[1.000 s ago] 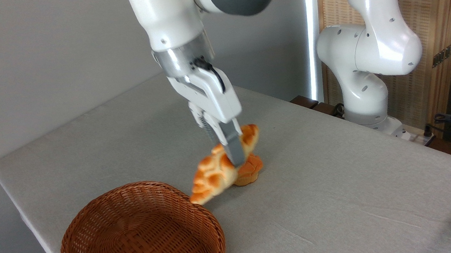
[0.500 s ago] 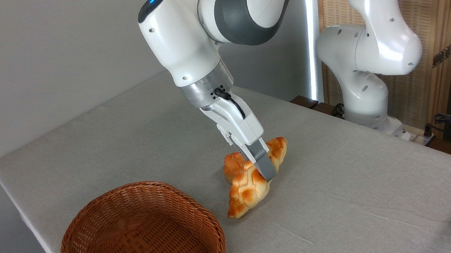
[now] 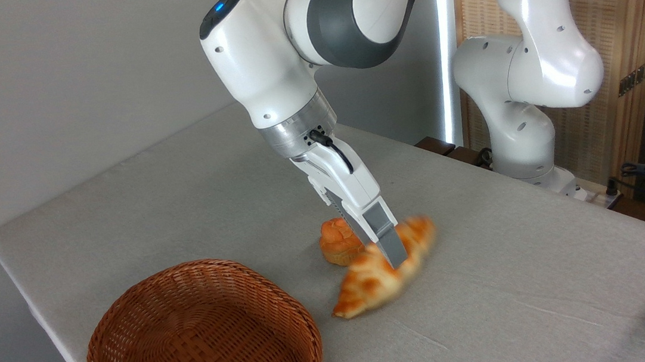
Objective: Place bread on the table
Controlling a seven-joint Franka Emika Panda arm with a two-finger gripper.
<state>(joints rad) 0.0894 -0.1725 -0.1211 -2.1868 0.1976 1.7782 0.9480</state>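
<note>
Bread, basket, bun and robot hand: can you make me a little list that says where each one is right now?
bread: long braided loaf, blurred, low over or on the table, right of the basket
gripper: at the loaf's middle; it is opening, not gripping
bun: small orange one, on the table just behind the loaf
basket: brown wicker, near the front left table edge, nothing inside

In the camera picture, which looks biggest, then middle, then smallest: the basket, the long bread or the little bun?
1. basket, though it is nearest the camera
2. long bread, blurred
3. little bun
</note>
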